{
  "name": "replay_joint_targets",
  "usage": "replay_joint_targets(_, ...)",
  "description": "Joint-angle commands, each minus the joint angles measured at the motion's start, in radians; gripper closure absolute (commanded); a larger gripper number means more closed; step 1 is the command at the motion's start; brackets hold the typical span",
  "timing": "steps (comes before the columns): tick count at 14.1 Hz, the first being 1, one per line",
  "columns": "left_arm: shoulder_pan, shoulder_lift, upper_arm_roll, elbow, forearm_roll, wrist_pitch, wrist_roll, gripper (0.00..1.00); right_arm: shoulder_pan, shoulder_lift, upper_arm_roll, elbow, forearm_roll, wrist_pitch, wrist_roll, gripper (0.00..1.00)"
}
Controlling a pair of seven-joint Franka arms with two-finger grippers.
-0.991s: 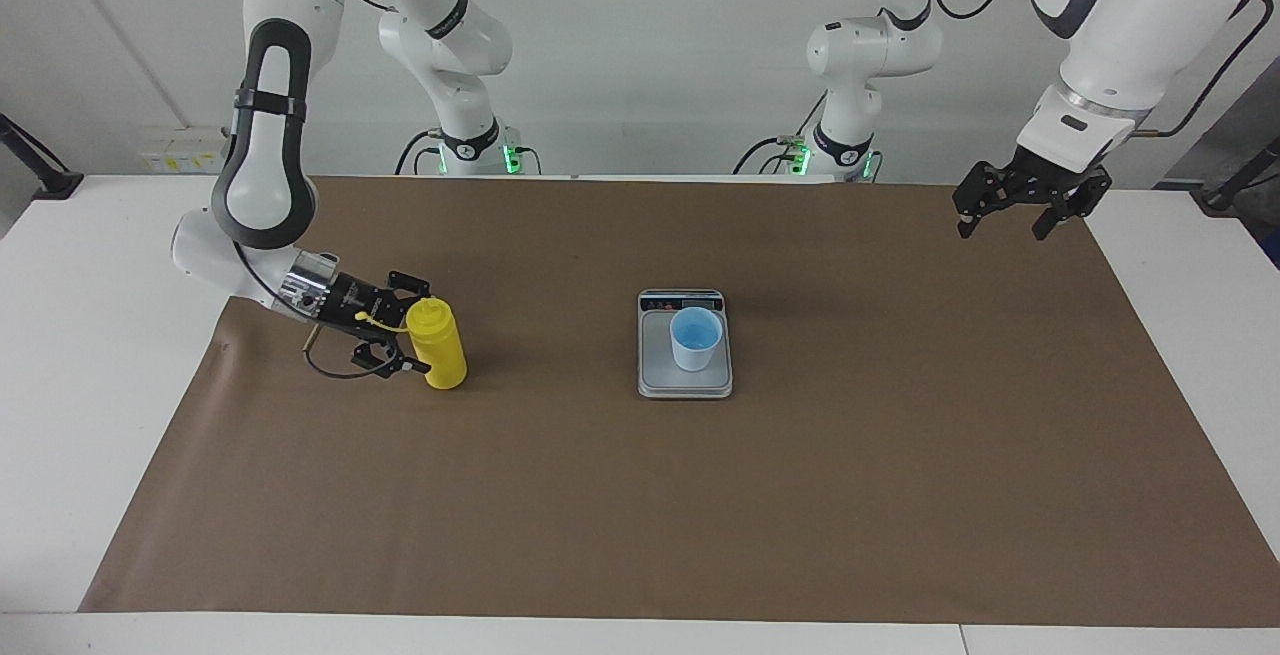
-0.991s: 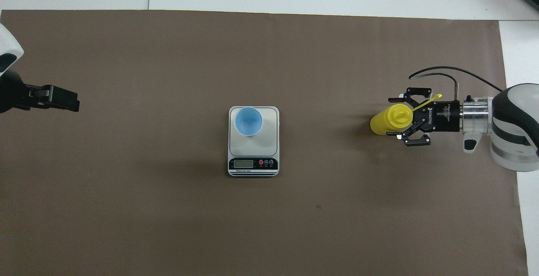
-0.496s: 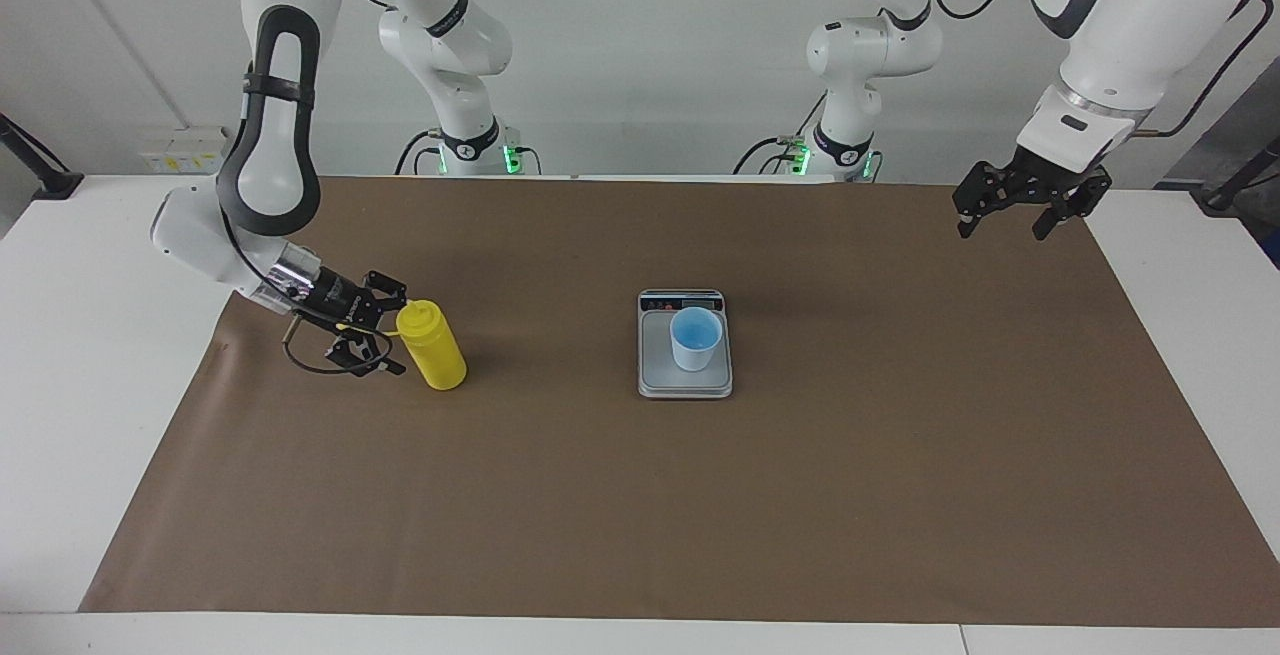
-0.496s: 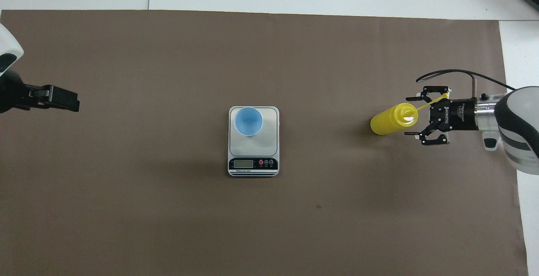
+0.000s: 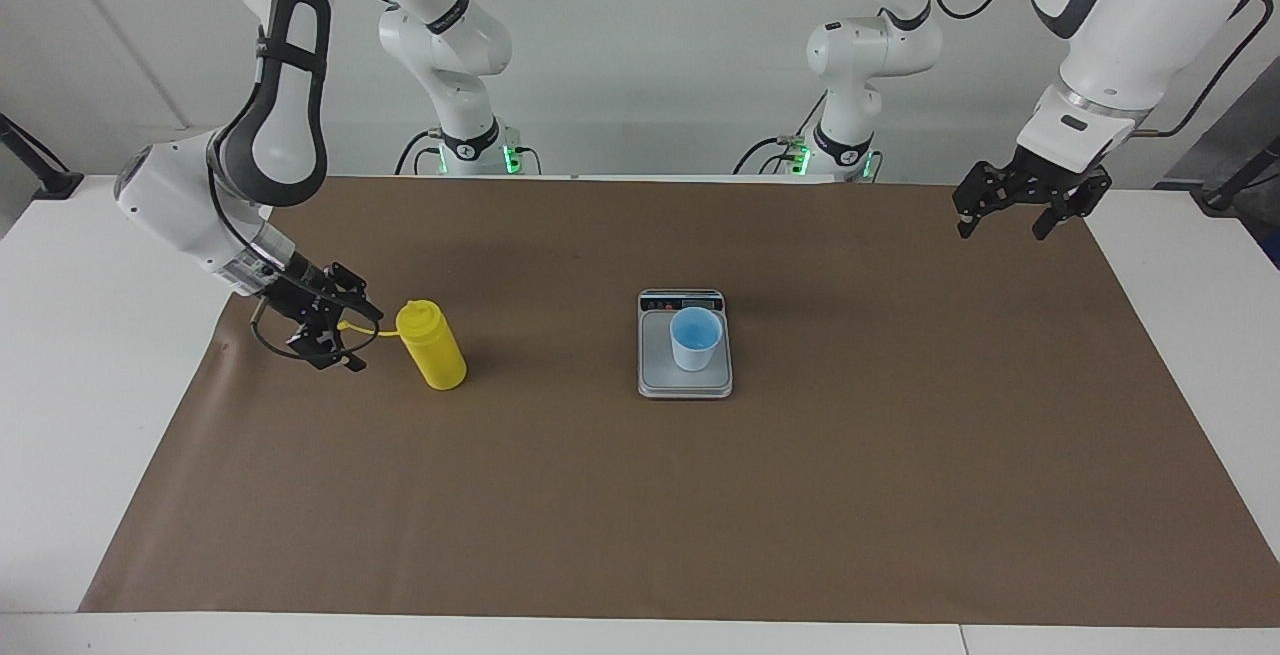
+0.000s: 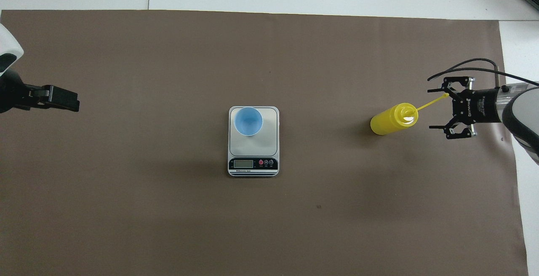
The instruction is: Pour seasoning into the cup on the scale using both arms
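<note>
Facing view | right hand (image 5: 345,333) spread wide beside bottle (image 5: 431,345) | left hand (image 5: 1030,197) seemingly spread, raised

2 white arms (image 5: 270,55), grey joints, black cables, black tools (image 5: 1020,197)

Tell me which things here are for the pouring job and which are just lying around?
For the job:
yellow bottle, standing on the mat
blue cup, on the scale
scale
right gripper, open beside the bottle
left gripper, open, waiting in the air

Just there:
brown mat
white table
</note>
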Motion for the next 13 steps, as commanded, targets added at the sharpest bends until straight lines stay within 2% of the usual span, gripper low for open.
replay_joint_targets(1,0.016,-0.027,-0.007,-0.024,-0.014,-0.008,-0.002,0.00,-0.009,-0.054,0.004,-0.006,-0.074,0.006,-0.053,0.00)
replay_joint_targets(6,0.016,-0.027,-0.007,-0.024,-0.014,-0.008,-0.002,0.00,0.010,-0.166,0.010,-0.018,-0.133,-0.004,-0.122,0.00)
replay_joint_targets(10,0.016,-0.027,-0.007,-0.024,-0.014,-0.008,-0.002,0.00,0.031,-0.209,0.011,-0.024,-0.192,-0.089,-0.430,0.00)
replay_joint_targets(13,0.016,-0.027,-0.007,-0.024,-0.014,-0.008,-0.002,0.00,0.094,-0.217,0.011,-0.034,-0.200,-0.118,-0.545,0.00)
